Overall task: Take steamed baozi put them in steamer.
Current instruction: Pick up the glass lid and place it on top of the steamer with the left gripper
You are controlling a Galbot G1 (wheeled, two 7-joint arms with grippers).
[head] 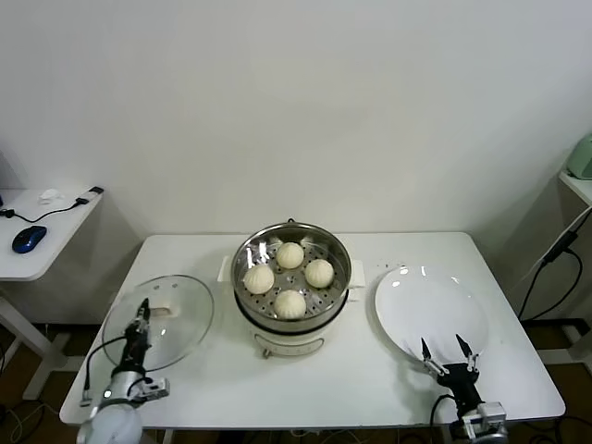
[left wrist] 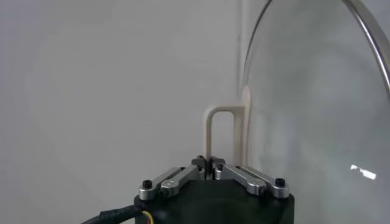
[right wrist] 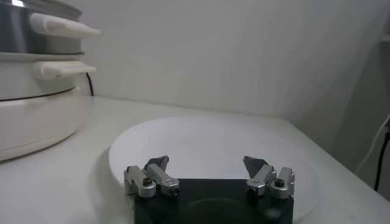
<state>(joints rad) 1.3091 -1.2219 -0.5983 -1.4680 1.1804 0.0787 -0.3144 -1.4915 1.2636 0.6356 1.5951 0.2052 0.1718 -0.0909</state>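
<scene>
Left claw [head: 141, 308]: pinched on the white handle [left wrist: 222, 131] of the glass lid [head: 159, 320], counter's [head: 277, 379] left. Centre: steamer [head: 292, 277] held four steamed baozi [head: 290, 303], well apart from both claws. Right claw [head: 446, 351]: spread, at the white plate's [head: 431, 310] near edge.

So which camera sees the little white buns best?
The head view: all four steamed baozi sit in plain sight on the holed tray inside the steamer. The right wrist view shows only the steamer's outer side, no buns. The left wrist view shows just the glass lid and its handle.
</scene>
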